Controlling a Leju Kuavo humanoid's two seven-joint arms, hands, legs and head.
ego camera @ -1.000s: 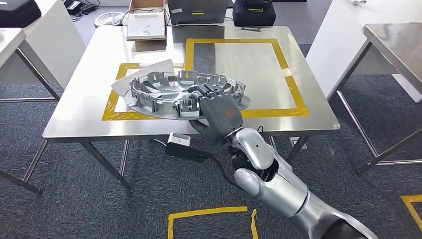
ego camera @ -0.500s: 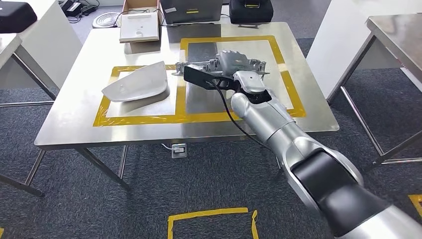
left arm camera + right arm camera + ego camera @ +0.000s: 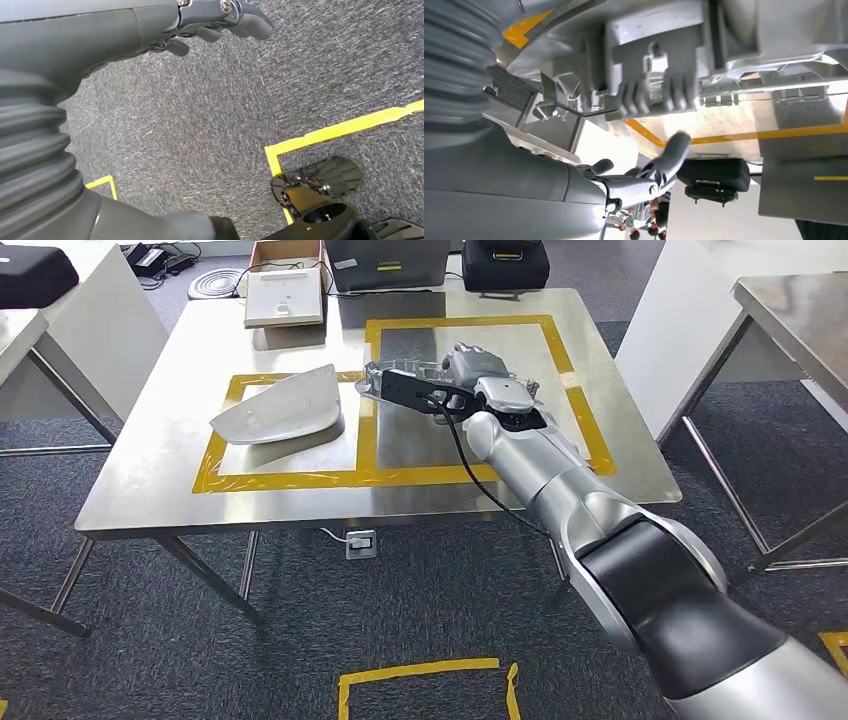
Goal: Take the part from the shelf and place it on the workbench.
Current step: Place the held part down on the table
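The part [image 3: 398,377] is a grey ring-shaped casting with ribbed clips. It lies inside the right yellow-taped rectangle [image 3: 585,420] on the steel workbench [image 3: 150,480]. My right hand [image 3: 476,364] reaches over its far side, and my arm covers most of it. In the right wrist view the part [image 3: 659,65] lies tilted on the bench. My thumb [image 3: 674,150] and dark fingers [image 3: 600,165] stand apart from it, with nothing between them. My left hand [image 3: 220,20] hangs over the carpet, its fingers loose and holding nothing.
A white curved shell [image 3: 280,405] lies in the left taped rectangle. A cardboard box [image 3: 285,290], a grey box [image 3: 385,260] and a black case [image 3: 505,265] stand along the bench's far edge. Another steel table [image 3: 790,310] stands at the right.
My right arm swung the part from the near left rectangle across to the right rectangle and lowered it onto the bench. The white shell stays where it was.
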